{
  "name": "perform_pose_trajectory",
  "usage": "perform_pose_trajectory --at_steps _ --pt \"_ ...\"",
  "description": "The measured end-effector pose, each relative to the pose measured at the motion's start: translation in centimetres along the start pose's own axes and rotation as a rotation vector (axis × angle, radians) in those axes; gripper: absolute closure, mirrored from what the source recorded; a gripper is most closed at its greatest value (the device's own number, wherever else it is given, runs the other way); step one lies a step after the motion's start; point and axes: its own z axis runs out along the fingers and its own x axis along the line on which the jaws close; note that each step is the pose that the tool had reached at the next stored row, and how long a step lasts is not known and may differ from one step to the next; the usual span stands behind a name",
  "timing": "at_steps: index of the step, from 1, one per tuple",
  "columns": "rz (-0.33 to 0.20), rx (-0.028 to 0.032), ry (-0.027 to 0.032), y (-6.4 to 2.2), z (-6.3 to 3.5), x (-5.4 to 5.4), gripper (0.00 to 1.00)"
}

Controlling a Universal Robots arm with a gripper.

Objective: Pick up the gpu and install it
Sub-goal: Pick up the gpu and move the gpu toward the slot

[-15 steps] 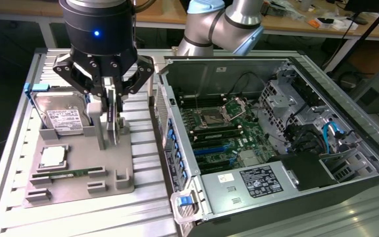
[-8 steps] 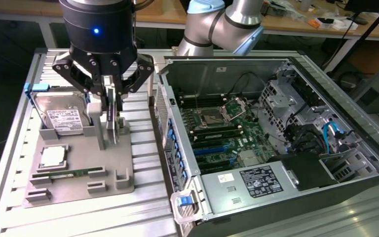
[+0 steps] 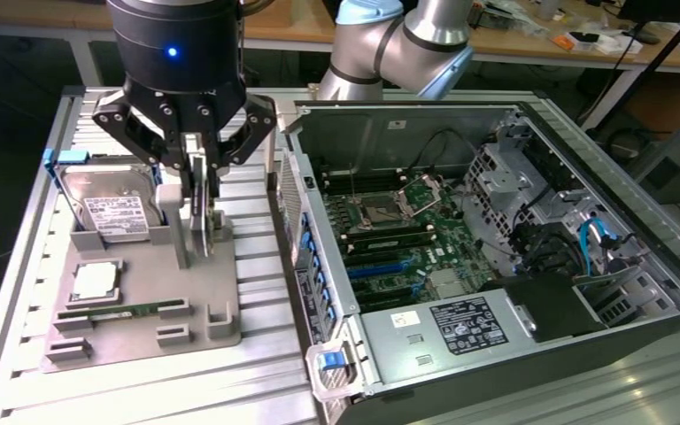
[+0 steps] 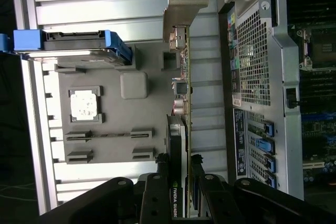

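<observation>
Edgewise, the thin dark gpu [image 3: 204,226] is held clamped between the black fingers of the gripper [image 3: 198,190], apparently just above the matte grey holder tray [image 3: 139,332]. A silver hard drive [image 3: 110,208] stands just beside it, and the open computer case [image 3: 435,221] lies to the exterior view's right. The card's silvery stepped bracket [image 4: 184,3] is seen in the wrist view.

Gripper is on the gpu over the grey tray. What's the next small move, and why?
Probably a short, straight lift. The gripper is closed on the gpu, which stands upright with its lower edge clear above the grey tray's posts, beside the hard drive. Moving sideways toward the open case now might snag it on the case's wall.
</observation>
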Motion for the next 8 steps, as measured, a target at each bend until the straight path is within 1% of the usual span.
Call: perform_pose_trajectory --at_steps 8 --pt "0.0 0.0002 0.0025 0.0 -0.24 0.0 0.73"
